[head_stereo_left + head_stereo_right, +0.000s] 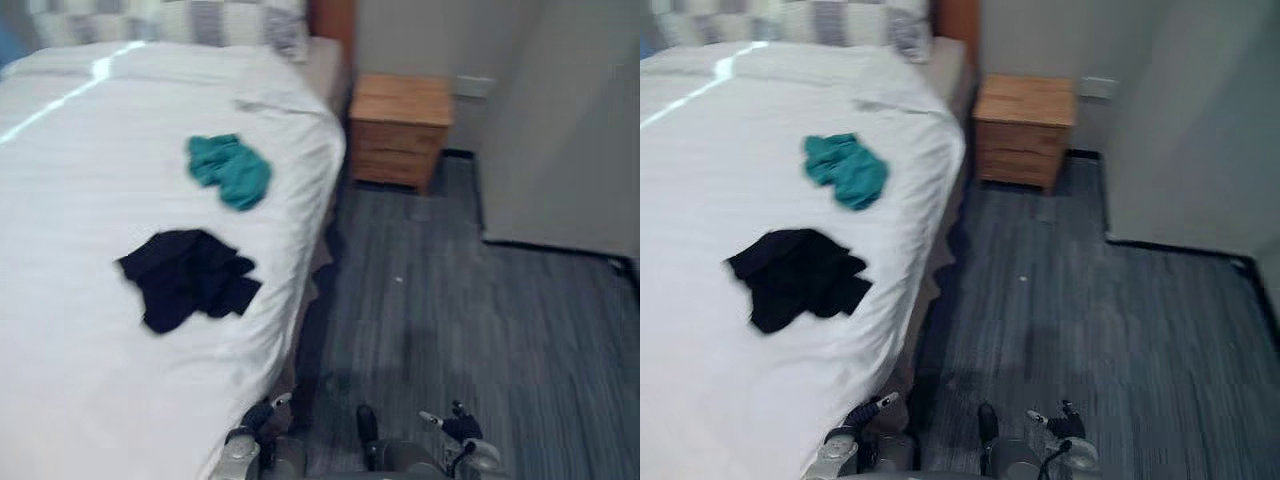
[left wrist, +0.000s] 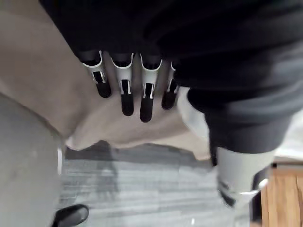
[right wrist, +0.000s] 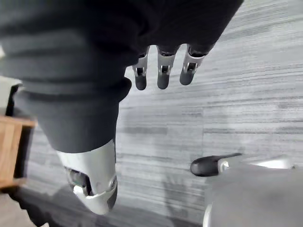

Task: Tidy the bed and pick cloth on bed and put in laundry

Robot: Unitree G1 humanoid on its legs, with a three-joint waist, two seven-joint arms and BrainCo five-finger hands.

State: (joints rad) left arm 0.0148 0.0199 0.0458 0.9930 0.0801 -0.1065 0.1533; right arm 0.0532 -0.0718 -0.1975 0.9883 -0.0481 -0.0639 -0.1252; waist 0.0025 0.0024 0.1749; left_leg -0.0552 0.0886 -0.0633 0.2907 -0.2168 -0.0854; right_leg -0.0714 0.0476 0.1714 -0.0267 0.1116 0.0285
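Left hand (image 2: 123, 90), right hand (image 3: 162, 71): fingers straight (loosely apart); black cloth (image 1: 188, 277), teal cloth (image 1: 230, 170) on bed (image 1: 80, 180)

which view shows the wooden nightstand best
The left eye view: the nightstand shows whole, top and drawer fronts, beside the head of the bed. The right eye view shows it nearly the same. Each wrist view catches a wooden corner of it at the picture's edge.

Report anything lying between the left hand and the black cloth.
Nothing visible: the left hand hangs open beside the bed, with only its bare white surface before the black cloth.
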